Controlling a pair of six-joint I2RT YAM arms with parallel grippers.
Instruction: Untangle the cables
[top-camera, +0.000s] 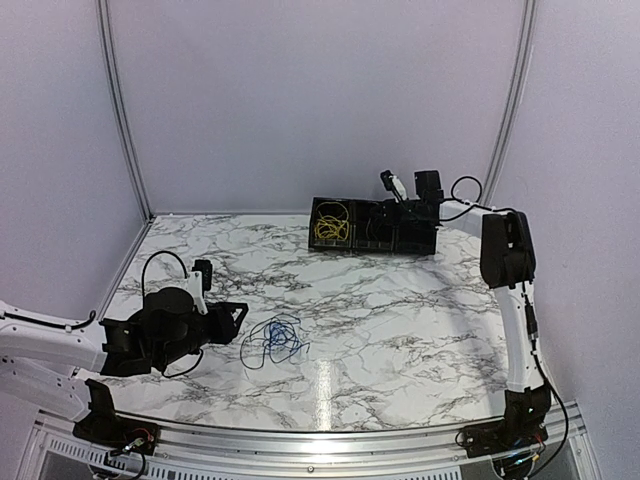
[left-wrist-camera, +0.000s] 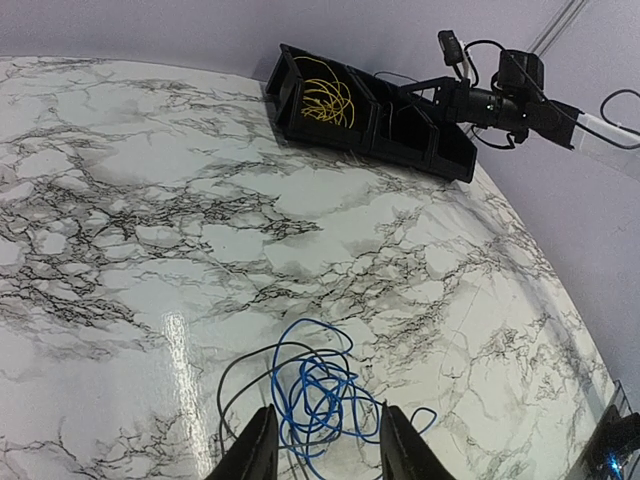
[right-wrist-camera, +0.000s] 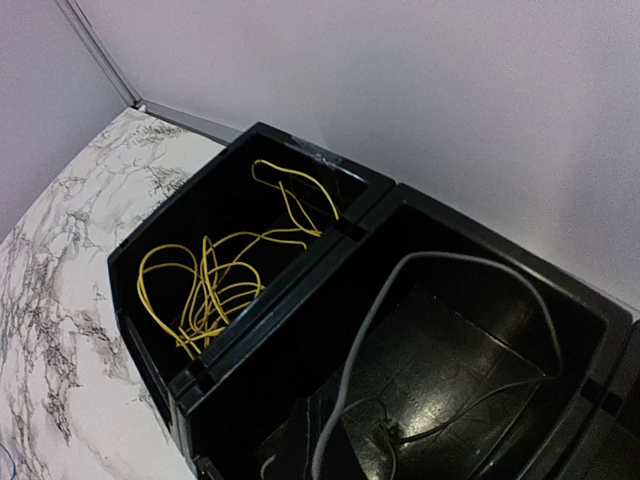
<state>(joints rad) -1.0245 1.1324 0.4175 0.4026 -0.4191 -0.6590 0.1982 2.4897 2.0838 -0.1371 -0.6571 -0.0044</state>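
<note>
The blue cable (top-camera: 278, 338) lies in loose loops on the marble table, with a thin black cable loop (left-wrist-camera: 236, 378) tangled into its left side. In the left wrist view the blue cable (left-wrist-camera: 322, 392) sits just ahead of and between the fingers. My left gripper (left-wrist-camera: 325, 452) is open and empty, and low over the table (top-camera: 228, 318). The yellow cable (top-camera: 331, 226) lies in the left compartment of the black bin (top-camera: 425, 243); it also shows in the right wrist view (right-wrist-camera: 212, 278). My right gripper (top-camera: 400, 205) hangs over the middle compartment, where a thin dark wire (right-wrist-camera: 392, 312) loops. Its fingers are dark against the bin.
The black bin has several compartments and stands at the back of the table against the wall. Purple walls close off the back and both sides. A metal rail runs along the near table edge (top-camera: 300, 438).
</note>
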